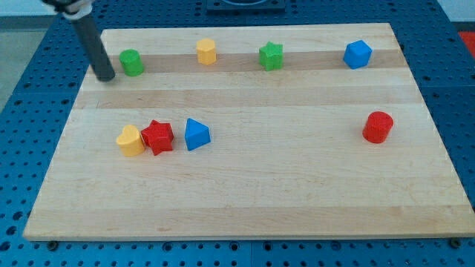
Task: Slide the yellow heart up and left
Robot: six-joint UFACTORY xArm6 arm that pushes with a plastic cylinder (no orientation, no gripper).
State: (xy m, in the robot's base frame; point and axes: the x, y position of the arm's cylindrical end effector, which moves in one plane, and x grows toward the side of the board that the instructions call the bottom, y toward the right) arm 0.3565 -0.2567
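Note:
The yellow heart (pixel 130 140) lies at the board's left, touching the red star (pixel 158 136) on its right. A blue triangle (pixel 197 134) sits just right of the red star, slightly apart. My tip (pixel 106 76) rests near the board's upper left, just left of the green cylinder (pixel 132 62). It is well above the yellow heart and slightly to its left.
A yellow hexagon (pixel 206 51), a green star (pixel 272 56) and a blue block (pixel 357 54) line the view's top. A red cylinder (pixel 378 127) stands at the right. The wooden board (pixel 245 200) lies on a blue perforated table.

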